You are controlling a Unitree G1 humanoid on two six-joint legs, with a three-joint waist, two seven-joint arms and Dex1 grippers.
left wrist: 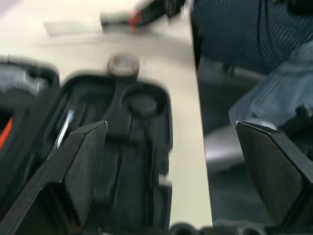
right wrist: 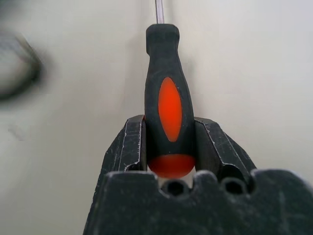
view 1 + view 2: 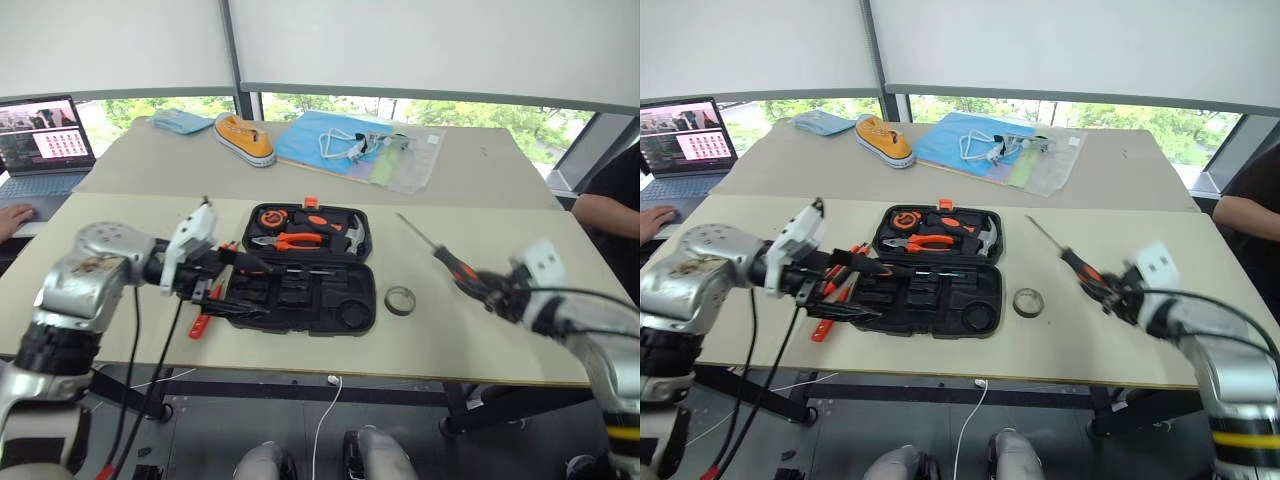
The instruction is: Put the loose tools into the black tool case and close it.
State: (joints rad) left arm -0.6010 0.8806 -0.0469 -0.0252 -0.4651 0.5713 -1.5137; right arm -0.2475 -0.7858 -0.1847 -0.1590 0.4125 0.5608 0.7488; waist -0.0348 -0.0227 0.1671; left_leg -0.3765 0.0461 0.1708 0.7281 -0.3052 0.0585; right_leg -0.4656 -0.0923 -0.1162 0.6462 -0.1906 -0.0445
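1. No brand, label or writing can be read on the tools or the case; the laptop [image 3: 45, 145] screen at the upper left shows small pictures too fine to make out.
2. The black tool case [image 3: 310, 268] lies open at the centre of the tabletop [image 3: 480, 330]. Its far half holds orange-handled pliers [image 3: 297, 240], a hammer [image 3: 350, 232] and a round tape measure [image 3: 271, 217]; the near half shows mostly bare recesses.
3. A small dark tape roll [image 3: 400, 300] sits just right of the case.
4. The right gripper [image 2: 170, 142] at the right has its fingers closed on the orange-black handle of a long screwdriver [image 3: 445, 255].
5. The left gripper [image 1: 171, 161], at the case's left edge, has its fingers spread wide and holds nothing.
6. Orange tools [image 3: 835, 290] beside the case's left edge are partly hidden by the left gripper and hard to tell apart.
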